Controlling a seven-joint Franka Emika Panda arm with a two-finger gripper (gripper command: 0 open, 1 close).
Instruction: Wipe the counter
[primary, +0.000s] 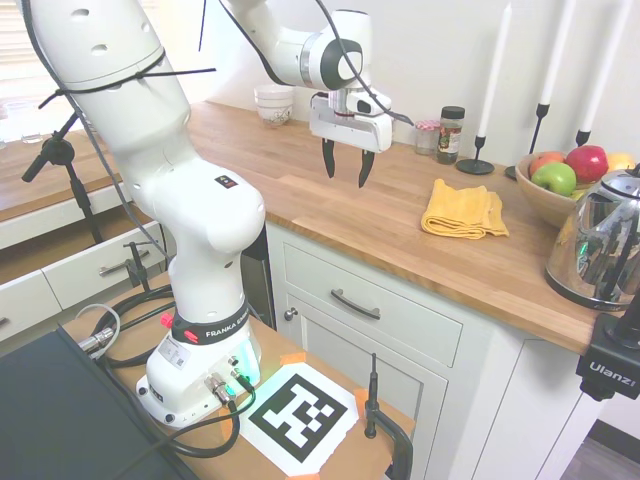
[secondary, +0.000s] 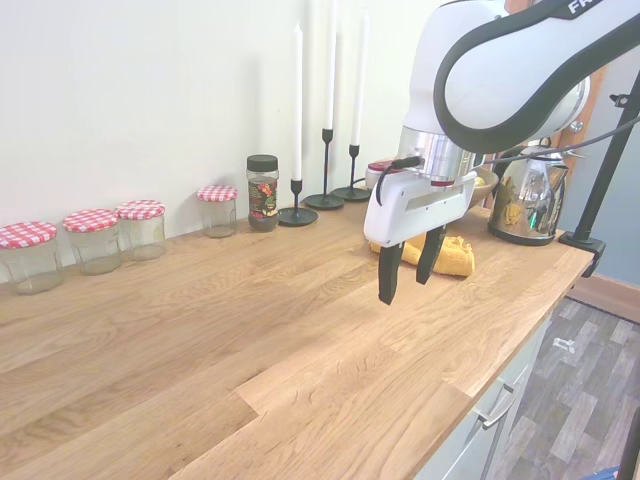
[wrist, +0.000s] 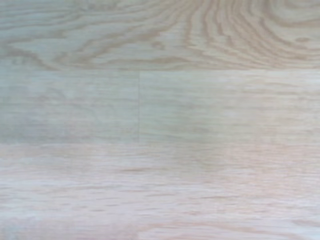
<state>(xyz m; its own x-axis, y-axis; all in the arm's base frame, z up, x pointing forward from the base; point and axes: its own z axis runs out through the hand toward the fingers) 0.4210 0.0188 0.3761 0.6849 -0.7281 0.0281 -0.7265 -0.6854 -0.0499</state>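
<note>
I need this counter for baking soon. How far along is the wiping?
Nothing looks done yet. The yellow cloth lies folded on the counter, untouched. The gripper hangs open and empty above bare wood, short of the cloth; the wrist view shows only wood grain. Left to do: move over to the cloth, grasp it, and sweep it across the surface.

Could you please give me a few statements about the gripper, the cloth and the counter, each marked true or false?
1. The gripper is open and holds nothing. True.
2. The yellow cloth lies folded on the counter. True.
3. The cloth is clamped between the fingers. False: it lies apart from them, toward the kettle.
4. The fruit bowl is empty. False: it holds apples.
5. The wrist view shows only bare wood. True.
</note>
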